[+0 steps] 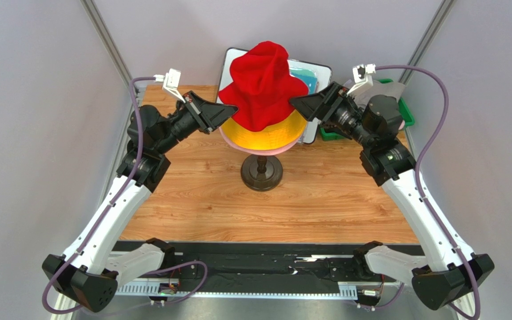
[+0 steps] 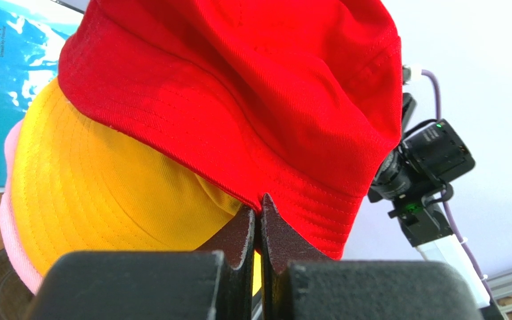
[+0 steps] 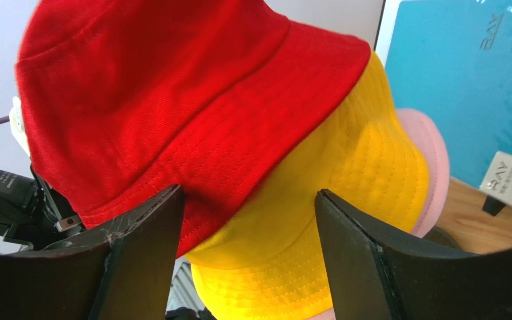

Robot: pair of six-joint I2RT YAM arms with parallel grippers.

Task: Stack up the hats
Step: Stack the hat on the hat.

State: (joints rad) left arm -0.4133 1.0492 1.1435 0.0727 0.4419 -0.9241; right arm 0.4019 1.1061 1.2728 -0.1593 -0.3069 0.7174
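Observation:
A red hat sits tilted and bunched on top of an orange-yellow hat, which covers a pink hat on a stand. My left gripper is at the red hat's left brim; in the left wrist view it is shut, pinching the edge of the red hat above the orange-yellow hat. My right gripper is at the right brim. In the right wrist view it is open, its fingers either side of the red hat and orange-yellow hat, gripping neither. The pink hat peeks out below.
The stand's dark round base rests mid-table on the wooden top. A teal sheet with a white frame leans behind the hats. A green bin sits at the back right, behind my right arm.

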